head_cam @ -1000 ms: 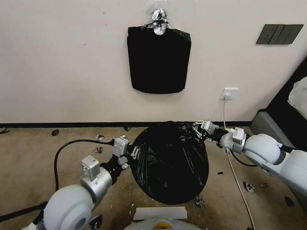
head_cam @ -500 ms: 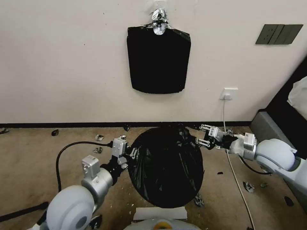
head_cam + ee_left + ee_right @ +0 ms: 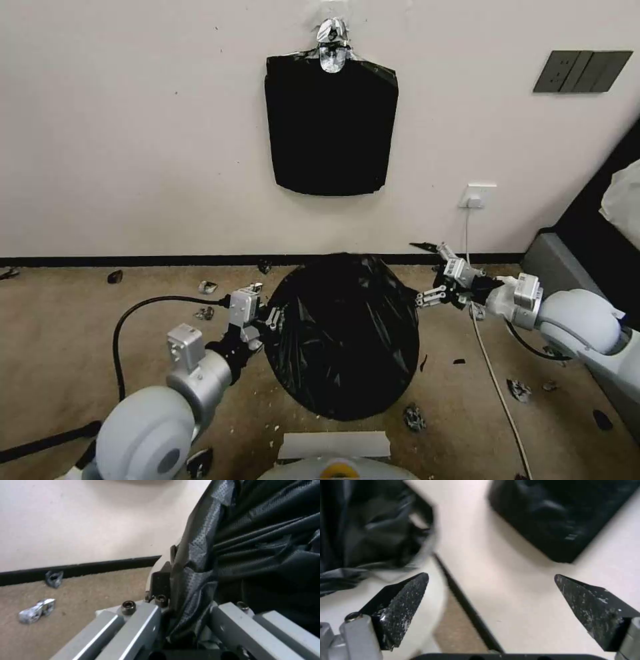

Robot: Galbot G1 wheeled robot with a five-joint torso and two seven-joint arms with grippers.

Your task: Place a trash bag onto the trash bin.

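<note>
The crinkled glossy black plastic trash bag (image 3: 343, 337) wholly hides whatever it drapes; the left gripper (image 3: 267, 320) pinches its edge, the right gripper (image 3: 427, 273) spread wide, just beside it.

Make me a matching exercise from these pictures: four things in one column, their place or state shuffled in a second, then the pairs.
Things
1. trash bag
2. left gripper
3. right gripper
4. slab of bags

Place or state
A. open, holding nothing, beside the bag
B. hangs on the wall under silver tape
C. shut on the bag's edge
D. draped over something on the floor between the arms

Pairs: 1-D, 2-C, 3-A, 4-B
</note>
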